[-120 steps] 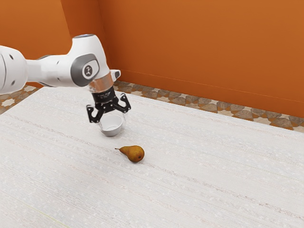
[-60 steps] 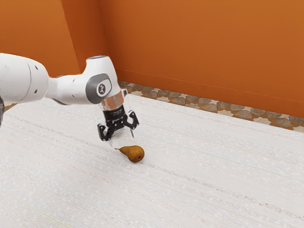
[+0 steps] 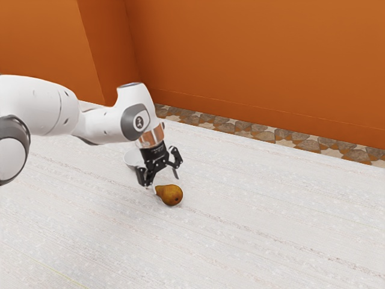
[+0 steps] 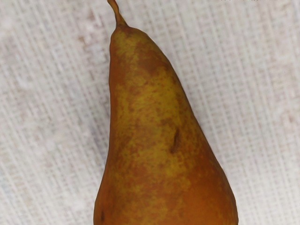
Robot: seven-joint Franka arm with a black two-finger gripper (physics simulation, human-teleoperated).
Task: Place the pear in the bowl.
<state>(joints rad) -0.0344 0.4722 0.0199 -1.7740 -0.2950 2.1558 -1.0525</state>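
Black, two-fingered gripper [image 3: 163,182] hangs with its fingers spread, just above the brown-gold, tapering pear [image 3: 171,195], which lies on the whitish, streaked table [image 3: 277,217]. The wrist view adds the pear's curved stem [image 4: 116,12] and a dark nick; the exterior view gives the round white bowl [image 3: 132,159], partly behind the gripper. The white, grey-jointed arm [image 3: 108,123] reaches in from the exterior view's left, its hand pointing down, slightly tilted.

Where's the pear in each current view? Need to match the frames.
Exterior view: pear just below centre, under the open gripper, narrow end toward the exterior view's left.
Wrist view: through mid-frame, close under the hand, stem showing, wide end cut off by the frame edge.
Shared landmark: whitish tabletop around the pear.
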